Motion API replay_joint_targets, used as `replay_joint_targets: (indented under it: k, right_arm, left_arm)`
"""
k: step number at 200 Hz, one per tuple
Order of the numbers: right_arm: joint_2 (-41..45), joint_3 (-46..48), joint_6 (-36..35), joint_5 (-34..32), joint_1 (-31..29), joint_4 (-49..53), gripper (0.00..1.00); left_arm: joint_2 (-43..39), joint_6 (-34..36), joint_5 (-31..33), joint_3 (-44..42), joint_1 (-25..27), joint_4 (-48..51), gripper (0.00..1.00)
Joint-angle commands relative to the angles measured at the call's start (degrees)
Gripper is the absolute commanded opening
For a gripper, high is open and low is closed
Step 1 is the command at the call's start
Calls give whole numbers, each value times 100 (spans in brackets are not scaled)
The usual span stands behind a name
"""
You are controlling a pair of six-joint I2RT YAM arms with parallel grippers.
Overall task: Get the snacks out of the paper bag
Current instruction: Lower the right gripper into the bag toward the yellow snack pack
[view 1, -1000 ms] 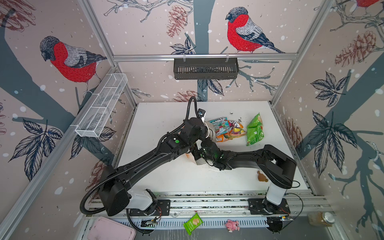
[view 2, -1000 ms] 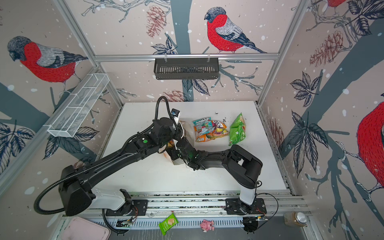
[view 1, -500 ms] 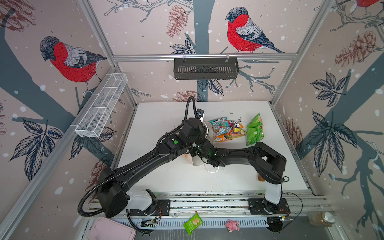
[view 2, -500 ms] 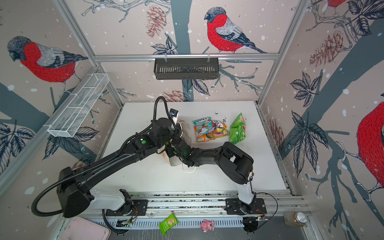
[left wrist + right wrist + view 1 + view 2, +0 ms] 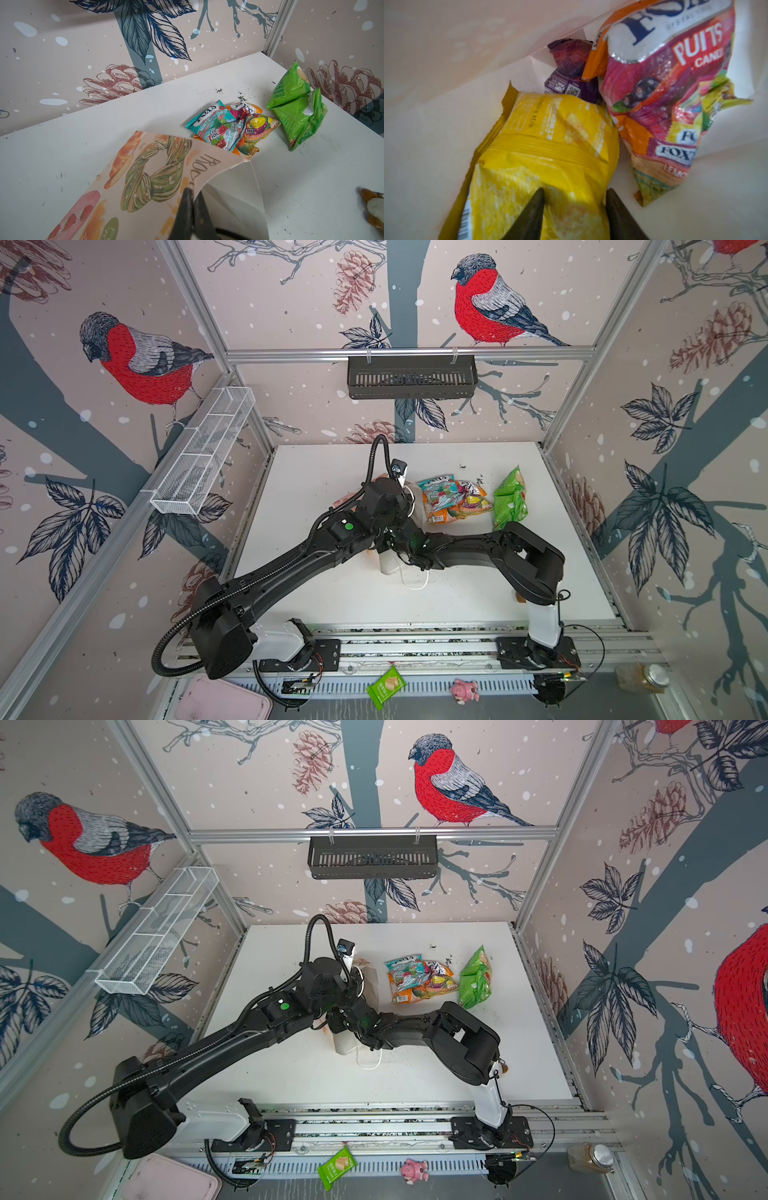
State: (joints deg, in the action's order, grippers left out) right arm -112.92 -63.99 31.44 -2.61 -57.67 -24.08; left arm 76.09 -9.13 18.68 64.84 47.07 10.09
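The left fingers [image 5: 184,209] pinch the bag [image 5: 149,170] rim. The right fingers [image 5: 527,220] sit around the yellow pack [image 5: 546,149]; I cannot tell if they squeeze. Squeeze gently, then pull straight out.

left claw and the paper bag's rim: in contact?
Touching. The left wrist view shows the left claw shut on the top edge of the paper bag, with the paper pinched between its fingers.

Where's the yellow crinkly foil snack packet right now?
In the right wrist view, the yellow foil packet lies inside the cream-white paper bag, straddled by the right gripper, with the orange foil candy packet beside it.
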Motion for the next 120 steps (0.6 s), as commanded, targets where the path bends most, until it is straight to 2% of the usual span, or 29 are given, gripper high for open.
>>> replay_joint_targets:
  k: [1,24,120]
  right_arm:
    - [-47,-39,-5,-133,6,142,43]
    - [-56,-60,-15,-131,17,165,35]
    - [49,-62,-74,-160,27,222,13]
  left_arm:
    - [-40,-45,79,-15,2,-310,0]
    - [-55,-37,120,11,4,-271,0]
    - [10,-28,374,17,-29,-168,0]
